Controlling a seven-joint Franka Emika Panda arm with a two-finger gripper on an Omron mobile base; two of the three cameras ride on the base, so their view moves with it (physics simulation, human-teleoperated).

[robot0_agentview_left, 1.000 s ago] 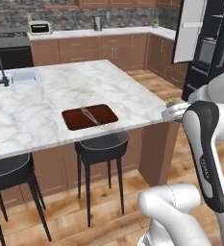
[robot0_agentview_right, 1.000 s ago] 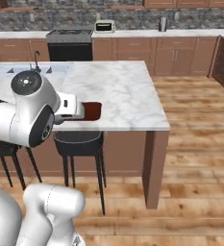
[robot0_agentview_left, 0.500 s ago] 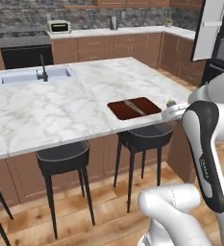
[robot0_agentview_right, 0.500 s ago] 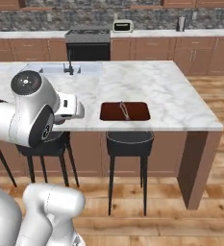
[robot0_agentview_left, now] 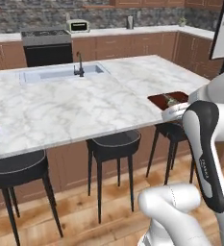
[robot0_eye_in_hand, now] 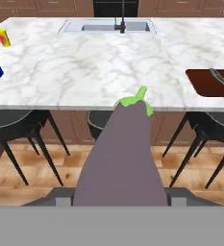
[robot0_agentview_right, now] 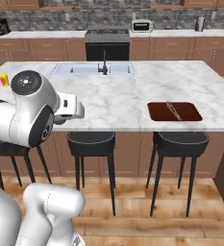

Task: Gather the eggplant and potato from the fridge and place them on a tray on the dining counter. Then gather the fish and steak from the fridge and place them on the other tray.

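- Sliding left along the dining counter point(robot0_agentview_right: 132, 96) since a moment ago, shifting the whole view.
- Gripping the eggplant point(robot0_eye_in_hand: 120, 158) short of the counter edge.
- Lying in the other tray point(robot0_agentview_right: 175, 111): a pair of tongs.

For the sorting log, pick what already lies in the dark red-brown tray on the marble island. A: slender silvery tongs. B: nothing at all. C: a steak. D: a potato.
A: the right base view shows thin silvery-grey tongs lying diagonally inside the tray near the island's front edge, while the eggplant is held in the end effector.
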